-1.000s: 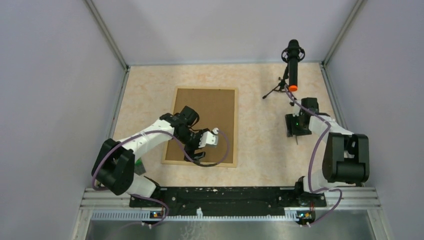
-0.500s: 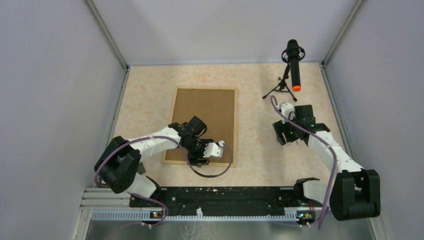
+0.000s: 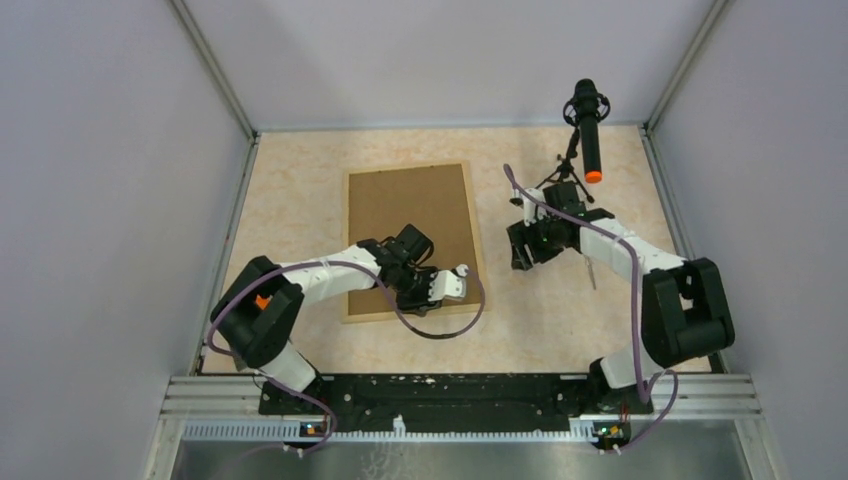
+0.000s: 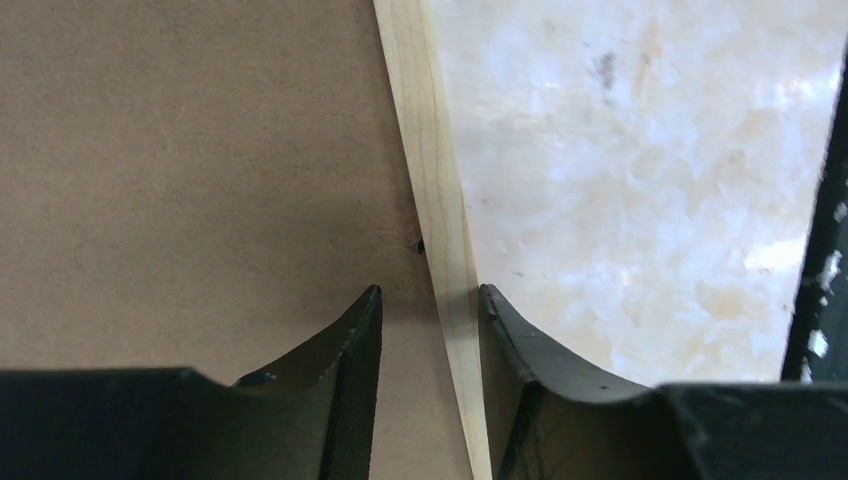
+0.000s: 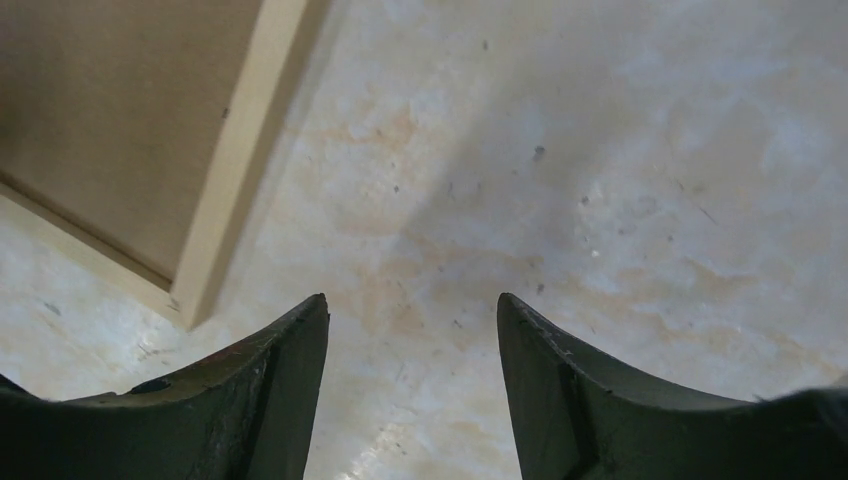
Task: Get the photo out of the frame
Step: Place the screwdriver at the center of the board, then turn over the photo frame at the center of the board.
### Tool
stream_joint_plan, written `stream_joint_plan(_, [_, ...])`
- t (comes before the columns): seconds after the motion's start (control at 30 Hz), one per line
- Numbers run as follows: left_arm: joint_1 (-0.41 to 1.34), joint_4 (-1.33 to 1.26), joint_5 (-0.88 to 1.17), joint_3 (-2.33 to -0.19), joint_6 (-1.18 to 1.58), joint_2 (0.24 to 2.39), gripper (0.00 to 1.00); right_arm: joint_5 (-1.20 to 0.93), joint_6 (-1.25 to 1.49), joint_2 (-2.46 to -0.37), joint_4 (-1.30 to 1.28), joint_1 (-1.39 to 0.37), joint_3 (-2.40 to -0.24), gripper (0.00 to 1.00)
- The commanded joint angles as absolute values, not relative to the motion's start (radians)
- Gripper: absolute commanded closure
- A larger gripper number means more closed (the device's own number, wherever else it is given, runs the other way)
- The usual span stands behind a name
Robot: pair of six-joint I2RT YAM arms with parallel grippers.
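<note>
The frame lies face down on the table, its brown backing board up; the photo is hidden under it. My left gripper is low over the middle of the frame's near rail. In the left wrist view its jaws straddle the light-wood rail: one finger touches the rail's outer side, the other rests over the backing board with a gap to the rail. My right gripper hovers open over bare table just right of the frame; its wrist view shows a frame corner at upper left.
A black microphone with an orange tip stands on a small tripod at the back right, close behind my right arm. Grey walls close in the table on three sides. The black base rail runs along the near edge.
My left gripper slid to the right and its jaws narrowed. The frame skewed slightly. My right arm swung left from the table's right side to beside the frame.
</note>
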State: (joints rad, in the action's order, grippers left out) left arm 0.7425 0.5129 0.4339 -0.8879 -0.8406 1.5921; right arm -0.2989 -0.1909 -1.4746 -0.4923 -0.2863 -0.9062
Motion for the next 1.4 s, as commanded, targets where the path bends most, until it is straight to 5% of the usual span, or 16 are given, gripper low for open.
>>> stream_joint_plan(0.0, [0.707,0.386,0.231,-0.91,-0.758,1.749,0.6,-0.371,-0.076,-1.55,-0.437,-0.325,-1.01,0.39])
stream_joint_plan(0.13, [0.685,0.416,0.25,-0.929,-0.748,1.743,0.62,-0.391,0.032,-1.634,-0.417,-0.337,-1.091,0.39])
stream_joint_plan(0.3, [0.732,0.453,0.24,-0.947,-0.713,1.706,0.43,-0.37,0.153,-1.7,-0.384,-0.35,-1.158,0.36])
stream_joint_plan(0.67, [0.885,0.46,0.066,-0.979,-0.578,1.818,0.55,-0.46,0.288,-1.794,-0.343,-0.351,-1.204,0.33])
stream_joint_plan(0.87, [0.902,0.472,0.076,-1.006,-0.552,1.863,0.48,-0.48,0.316,-1.818,-0.334,-0.351,-1.219,0.32])
stream_joint_plan(1.0, [0.913,0.472,0.086,-1.027,-0.5,1.908,0.58,-0.493,0.335,-1.821,-0.331,-0.351,-1.219,0.32])
stream_joint_plan(1.2, [0.913,0.51,0.118,-1.054,-0.456,1.868,1.0,-0.507,0.312,-1.818,-0.365,-0.348,-1.219,0.27])
stream_joint_plan(1.37, [0.888,0.543,0.192,-1.067,-0.448,1.727,1.0,-0.628,0.288,-1.818,-0.4,-0.342,-1.224,0.13])
